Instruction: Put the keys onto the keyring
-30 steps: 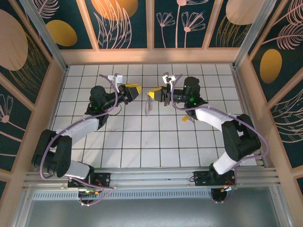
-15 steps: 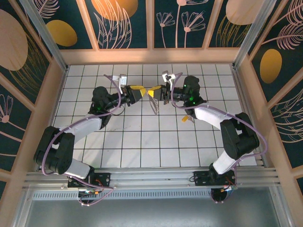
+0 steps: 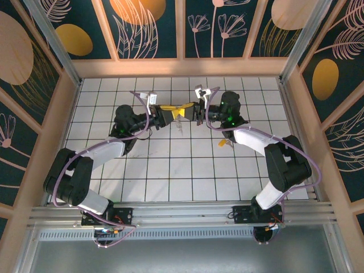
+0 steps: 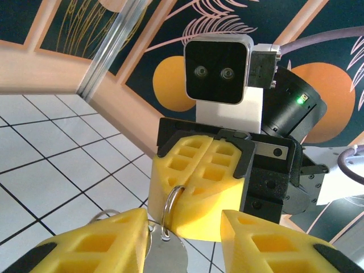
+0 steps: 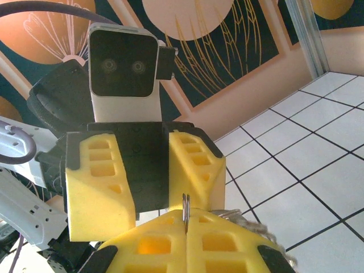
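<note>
Well, my right gripper (image 3: pixel 185 110) pinches the thin, slippery keyring (image 4: pixel 165 211) edge-on; left gripper (image 4: pixel 183 244) is half-open around it and should probably pinch flat-on.

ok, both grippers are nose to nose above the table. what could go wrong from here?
1. The right gripper is shut on just the rim of the keyring. A nudge from the left gripper, whose jaws stand apart right against it, could twist it loose.
2. A small gold key lies on the table by the right arm, in neither gripper, so threading may start without it.
</note>
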Available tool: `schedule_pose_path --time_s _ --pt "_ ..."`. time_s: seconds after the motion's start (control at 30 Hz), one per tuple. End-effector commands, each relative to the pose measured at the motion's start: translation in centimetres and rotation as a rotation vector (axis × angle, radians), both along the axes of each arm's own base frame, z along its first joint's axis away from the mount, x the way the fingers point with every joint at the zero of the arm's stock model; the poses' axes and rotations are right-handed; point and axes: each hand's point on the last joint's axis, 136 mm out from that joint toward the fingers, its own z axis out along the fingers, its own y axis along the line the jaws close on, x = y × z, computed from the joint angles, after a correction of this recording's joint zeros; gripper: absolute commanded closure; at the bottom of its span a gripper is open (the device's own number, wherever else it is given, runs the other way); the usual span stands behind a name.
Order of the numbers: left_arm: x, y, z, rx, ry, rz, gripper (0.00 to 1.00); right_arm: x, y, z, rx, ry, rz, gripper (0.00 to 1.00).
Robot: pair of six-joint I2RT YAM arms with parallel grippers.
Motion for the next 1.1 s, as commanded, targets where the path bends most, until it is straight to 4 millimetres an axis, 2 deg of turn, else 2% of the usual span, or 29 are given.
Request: schedule_pose_path --time_s 0.0,0.13,0.37,0.53,0.67,1.03,1.07 --pt "-0.3 -0.6 1.7 -0.027 -0.067 -0.034 0.63 0.0 0.0 1.4 0.032 -0.067 0.023 1.00" --pt "-0.3 -0.8 1.8 -0.034 -0.066 -0.037 0.65 0.1 0.0 1.1 0.028 -0.062 0.023 1.00" --pt "-0.3 -1.0 2.2 -0.044 -0.079 -0.042 0.76 0.0 0.0 0.8 0.021 -0.059 0.024 1.00" --pt "-0.3 -1.0 2.2 -0.045 -0.082 -0.040 0.86 0.1 -0.1 0.5 0.013 -0.055 0.020 1.00" --pt "-0.3 -1.0 2.2 -0.045 -0.084 -0.040 0.98 0.1 -0.1 0.5 0.013 -0.054 0.020 1.00" --pt "-0.3 -1.4 2.1 -0.040 -0.093 -0.046 1.00 0.3 -0.1 0.4 0.010 -0.043 0.017 1.00" --pt "-0.4 -1.4 2.1 -0.038 -0.094 -0.046 1.00 0.4 -0.1 0.5 0.010 -0.041 0.011 0.94"
